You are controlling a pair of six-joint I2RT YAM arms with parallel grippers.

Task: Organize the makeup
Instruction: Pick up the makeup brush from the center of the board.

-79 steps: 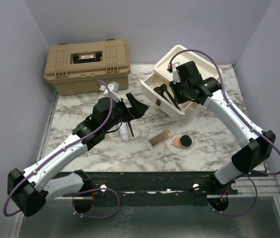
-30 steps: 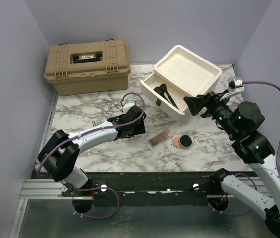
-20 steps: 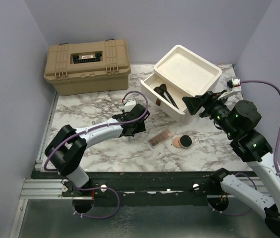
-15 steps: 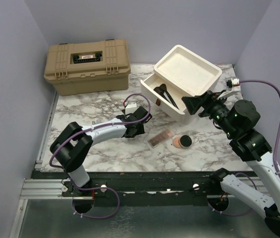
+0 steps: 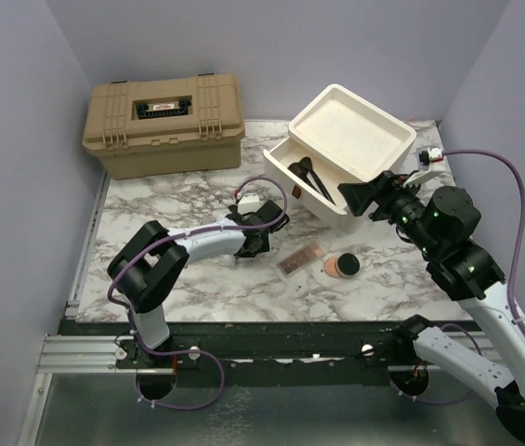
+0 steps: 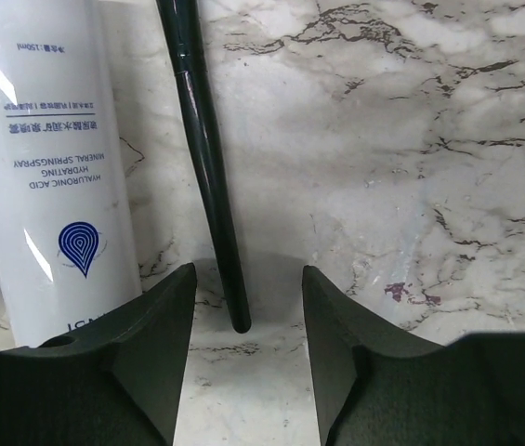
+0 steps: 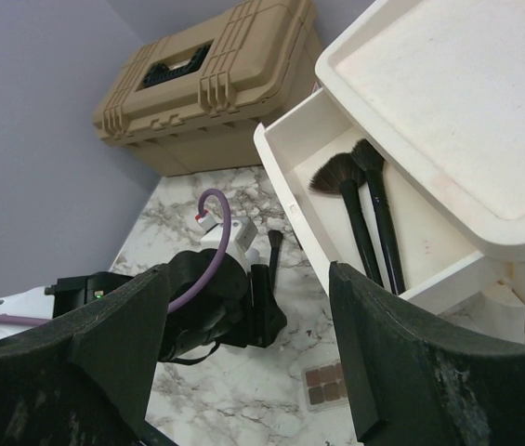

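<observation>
In the left wrist view a slim black brush handle (image 6: pixel 202 139) lies on the marble, and its end sits between the jaws of my left gripper (image 6: pixel 248 276). The jaws are open, with a gap on each side of the handle. A white spray bottle (image 6: pixel 58 177) lies just left of the brush. From above, the left gripper (image 5: pixel 255 243) is low over that spot. A pink palette (image 5: pixel 301 258) and a round compact (image 5: pixel 342 266) with peach powder lie to its right. My right gripper (image 5: pixel 353 197) hangs open and empty beside the drawer. Two brushes (image 7: pixel 360 214) lie in the drawer.
The cream drawer unit (image 5: pixel 347 137) stands at the back right with its lower drawer pulled out towards the left arm. A tan toolbox (image 5: pixel 164 121) stands shut at the back left. Purple walls close in the table on three sides.
The left gripper has come down onto the brush end, and its jaws have narrowed. The right arm has drawn back from the drawer and its jaws have opened.
</observation>
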